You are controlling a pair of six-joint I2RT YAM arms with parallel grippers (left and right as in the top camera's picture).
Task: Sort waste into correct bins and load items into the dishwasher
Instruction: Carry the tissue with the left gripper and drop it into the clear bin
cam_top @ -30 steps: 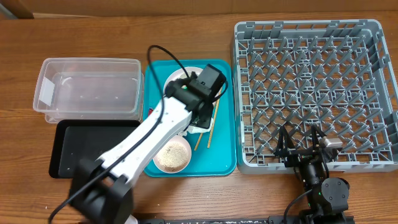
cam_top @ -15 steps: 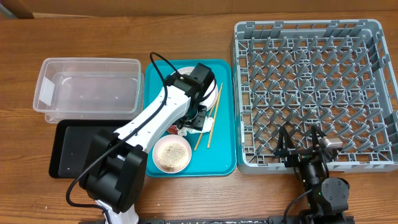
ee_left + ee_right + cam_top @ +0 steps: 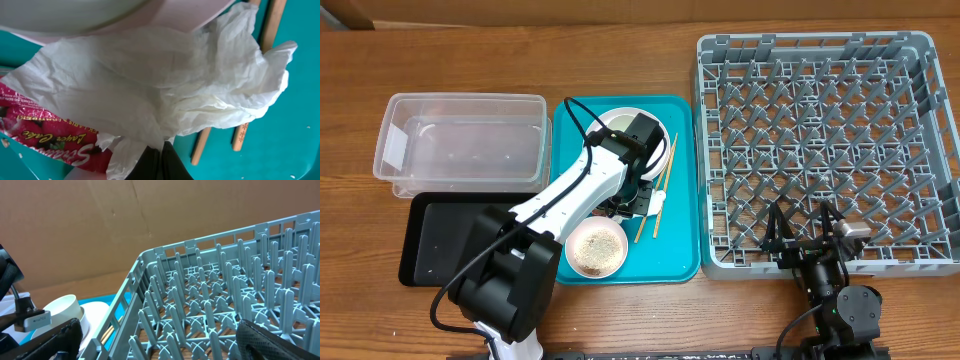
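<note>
My left gripper (image 3: pixel 161 151) is down on the teal tray (image 3: pixel 678 250), shut on the lower edge of the crumpled white napkin (image 3: pixel 165 80). The red wrapper (image 3: pixel 55 136) lies partly under the napkin, to its left. Two wooden chopsticks (image 3: pixel 267 45) lie partly under the right side of the napkin. The rim of a pink plate (image 3: pixel 185 12) shows just above it. A pale pink bowl of rice (image 3: pixel 597 247) sits at the tray's front. My right gripper (image 3: pixel 805 228) stands open at the front edge of the grey dish rack (image 3: pixel 820 140), holding nothing.
The clear tub (image 3: pixel 465 140) and, in front of it, the black tray (image 3: pixel 445 245) lie left of the teal tray. A white cup (image 3: pixel 62 311) shows beyond the rack's wall in the right wrist view. The left arm (image 3: pixel 570 195) stretches diagonally over the teal tray.
My left gripper has dropped toward the tray's middle and its jaws have closed on the napkin. The right arm has not moved.
</note>
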